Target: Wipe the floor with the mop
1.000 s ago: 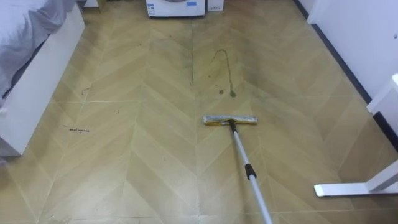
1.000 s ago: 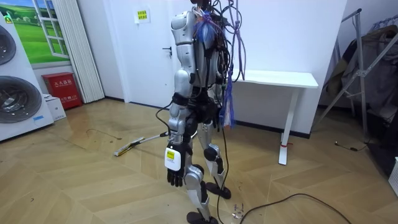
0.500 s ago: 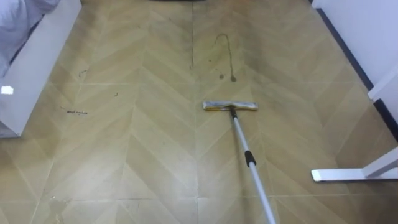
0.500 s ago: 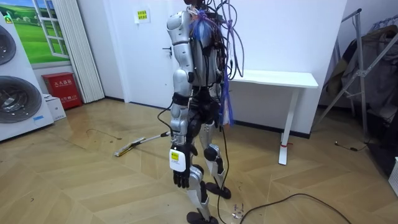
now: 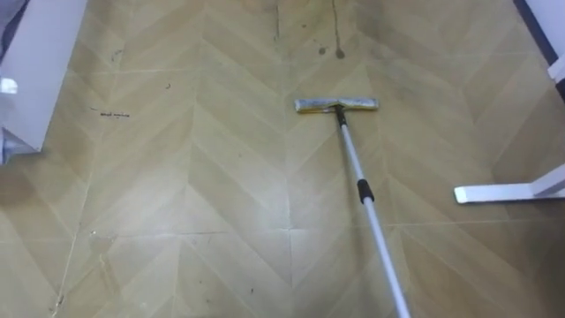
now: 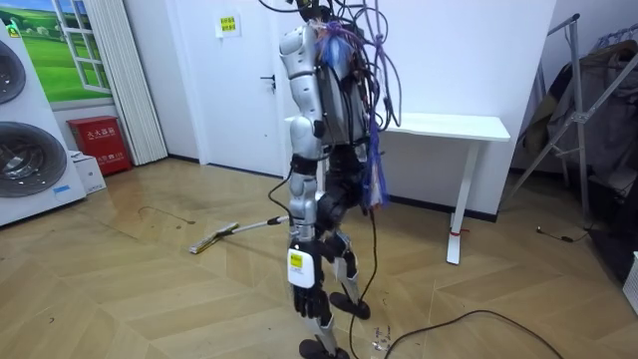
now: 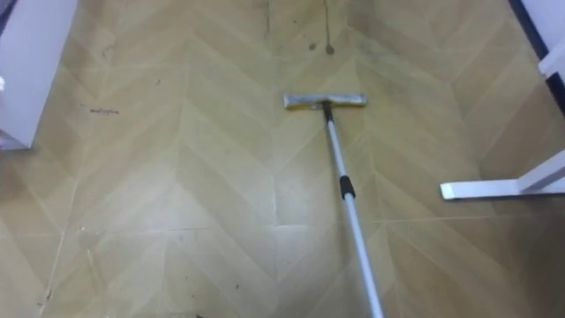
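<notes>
A mop rests with its head on the wooden floor ahead of me. Its flat, yellowish head [image 5: 336, 105] points away from me and sits just short of some dark stains [image 5: 338, 53]. The silver handle [image 5: 369, 208], with a black collar, runs back towards me and leaves the view at the lower right. In the room view the mop head [image 6: 206, 242] lies to the left of my legs, and the handle's end is hidden behind them. My left hand [image 6: 306, 299] hangs by my thigh with relaxed fingers, holding nothing.
A white bed frame [image 5: 35, 79] is on my left. The foot of a white desk [image 5: 508, 190] is on my right. In the room view, washing machines [image 6: 30, 150] and a red box [image 6: 100, 145] stand at the left, with the desk [image 6: 449, 128] behind me.
My eye view has tilted down, so the mop head and stains now sit higher in the picture. In the room view my body shifted slightly right, my left arm sank lower, and the mop head shifted slightly right.
</notes>
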Tool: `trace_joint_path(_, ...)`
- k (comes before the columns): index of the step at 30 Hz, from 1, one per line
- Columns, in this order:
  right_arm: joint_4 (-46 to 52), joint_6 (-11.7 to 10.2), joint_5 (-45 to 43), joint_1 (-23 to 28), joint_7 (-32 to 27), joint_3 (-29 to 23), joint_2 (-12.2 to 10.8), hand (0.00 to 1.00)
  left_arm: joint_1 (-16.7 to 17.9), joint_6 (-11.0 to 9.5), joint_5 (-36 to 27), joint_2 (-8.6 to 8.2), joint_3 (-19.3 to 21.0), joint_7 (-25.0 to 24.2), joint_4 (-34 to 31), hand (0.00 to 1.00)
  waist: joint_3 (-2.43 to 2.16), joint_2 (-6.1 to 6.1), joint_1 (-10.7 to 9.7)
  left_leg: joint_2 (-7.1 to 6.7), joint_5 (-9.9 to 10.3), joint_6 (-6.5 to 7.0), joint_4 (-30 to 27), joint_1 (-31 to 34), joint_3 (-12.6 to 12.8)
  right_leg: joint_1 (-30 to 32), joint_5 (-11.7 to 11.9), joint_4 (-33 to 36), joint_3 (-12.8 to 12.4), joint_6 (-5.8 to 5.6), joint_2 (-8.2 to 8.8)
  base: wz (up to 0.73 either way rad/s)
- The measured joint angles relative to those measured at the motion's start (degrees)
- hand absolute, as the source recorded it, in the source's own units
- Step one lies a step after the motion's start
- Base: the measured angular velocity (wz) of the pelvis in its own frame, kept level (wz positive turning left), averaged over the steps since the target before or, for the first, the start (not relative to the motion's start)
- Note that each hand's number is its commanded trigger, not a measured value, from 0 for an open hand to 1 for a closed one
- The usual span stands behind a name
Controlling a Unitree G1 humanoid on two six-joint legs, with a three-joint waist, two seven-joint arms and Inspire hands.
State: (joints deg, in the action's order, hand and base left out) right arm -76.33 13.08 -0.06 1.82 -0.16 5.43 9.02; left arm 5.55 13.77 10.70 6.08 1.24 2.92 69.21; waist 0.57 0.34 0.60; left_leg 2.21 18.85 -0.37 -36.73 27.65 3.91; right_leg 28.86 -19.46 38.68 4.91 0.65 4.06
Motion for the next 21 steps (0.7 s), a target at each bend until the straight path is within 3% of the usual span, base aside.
trace_joint_path(5, -0.7, 0.0, 4.0, 0.2, 0.2, 1.3, 0.2, 1.0, 0.0, 0.0, -4.7, 0.6, 0.7, 0.9, 0.1, 0.0, -0.46, -0.06, 0.8, 0.52, 3.2, -0.97, -10.7, 8.8, -2.4, 7.6, -3.6, 10.0, 1.4, 1.28, 0.09, 0.14)
trace_joint_path(7, -2.6, -0.5, 4.5, -0.2, 0.2, 1.7, 0.2, 1.0, -0.1, 0.0, -7.5, 0.85, 0.2, 1.5, 0.3, 0.0, -0.58, -0.1, 1.7, 1.09, 4.6, -1.84, -17.5, 12.5, -3.7, 10.0, -6.8, 15.4, 2.6, 2.89, 0.14, 0.19)
trace_joint_path(9, -3.5, -0.6, 5.0, -0.8, 0.2, 1.7, 0.3, 1.0, 0.0, 0.1, -10.8, 1.41, -1.5, 1.9, 0.6, 0.0, -0.56, 0.23, 2.7, 1.83, 3.8, -2.36, -24.8, 16.0, -4.9, 11.4, -9.1, 19.3, 3.1, 3.81, -0.17, 0.09)
trace_joint_path(10, -4.8, -0.7, 5.5, -2.1, 0.3, 1.8, 0.5, 1.0, 0.3, 0.0, -14.2, 1.8, -3.1, 2.5, 0.7, 0.0, -0.52, 0.24, 4.2, 2.96, 0.7, -2.52, -31.1, 19.0, -4.9, 12.2, -10.8, 21.9, 2.3, 4.62, -1.51, -0.12)
trace_joint_path(11, -5.4, -0.6, 5.6, -3.0, 0.3, 1.8, 0.6, 1.0, 0.5, 0.0, -15.8, 1.91, -3.9, 3.0, 0.7, 0.0, -0.48, 0.14, 4.8, 3.23, -2.2, -2.48, -34.4, 21.0, -5.0, 12.4, -11.2, 22.9, 1.9, 4.83, -1.91, -0.24)
trace_joint_path(12, -6.3, -0.1, 5.3, -5.1, 0.6, 1.7, 1.3, 1.0, 0.7, 0.0, -18.2, 1.92, -5.3, 3.8, 0.7, 0.0, -0.2, -0.84, 5.7, 2.97, -10.3, -1.34, -40.8, 25.2, -5.0, 13.2, -12.0, 24.9, 0.3, 5.28, -2.48, -0.34)
trace_joint_path(13, -6.8, 1.1, 4.8, -7.9, 1.2, 1.7, 3.0, 1.0, 0.8, -0.1, -20.2, 1.62, -6.7, 4.0, 0.7, 0.0, -0.04, -0.9, 7.3, 2.74, -16.9, -1.88, -48.1, 29.9, -4.6, 13.9, -12.1, 26.6, -0.7, 5.57, -2.8, -0.45)
trace_joint_path(14, -6.7, 1.5, 4.4, -9.5, 1.5, 1.5, 3.9, 1.0, 0.8, -0.2, -20.6, 1.54, -7.3, 4.0, 0.5, 0.0, 0.01, -0.94, 7.9, 2.55, -17.8, -2.15, -52.2, 32.2, -4.1, 14.6, -12.3, 27.5, -1.2, 5.93, -2.9, -0.64)
trace_joint_path(15, -6.7, 1.7, 4.3, -13.1, 2.2, 1.4, 5.4, 1.0, 1.1, -0.6, -21.4, 1.64, -7.6, 4.0, 0.5, 0.0, 0.37, -1.0, 8.8, 2.36, -17.3, -1.88, -57.4, 35.6, -2.8, 15.4, -12.3, 28.7, -2.3, 5.94, -3.06, -0.7)
trace_joint_path(16, -6.6, 1.6, 4.7, -16.5, 2.8, 2.6, 6.4, 1.0, 1.2, -1.3, -21.4, 2.01, -8.1, 4.0, 0.6, 0.0, 0.83, -1.44, 10.1, 2.18, -15.8, -1.11, -56.7, 36.8, -0.8, 15.8, -12.4, 29.2, -3.2, 5.87, -3.06, -0.63)
trace_joint_path(17, -6.5, 1.4, 4.9, -18.1, 2.9, 3.2, 6.7, 1.0, 1.6, -1.8, -21.4, 2.19, -8.4, 4.0, 0.7, 0.0, 0.92, -1.54, 10.6, 1.96, -14.8, -1.18, -54.6, 36.9, -0.3, 15.8, -12.4, 29.2, -3.4, 5.76, -3.05, -0.51)
trace_joint_path(19, -6.0, 0.5, 7.8, -22.3, 3.2, 6.4, 7.1, 1.0, 1.4, -3.4, -21.2, 2.86, -8.1, 3.6, 1.4, 0.0, 1.03, -1.68, 10.8, 0.77, -10.8, -1.44, -35.8, 33.3, 0.0, 16.4, -13.0, 29.0, -3.5, 4.67, -3.03, -0.18)
trace_joint_path(21, -5.5, 0.2, 10.7, -22.5, 3.6, 7.6, 7.3, 1.0, 0.9, -3.7, -21.1, 3.17, -8.2, 3.1, 1.5, 0.0, 0.82, -1.09, 10.5, -0.04, -8.0, -1.61, -22.7, 29.0, -0.9, 16.3, -13.8, 28.9, -2.7, 3.39, -2.98, 0.17)
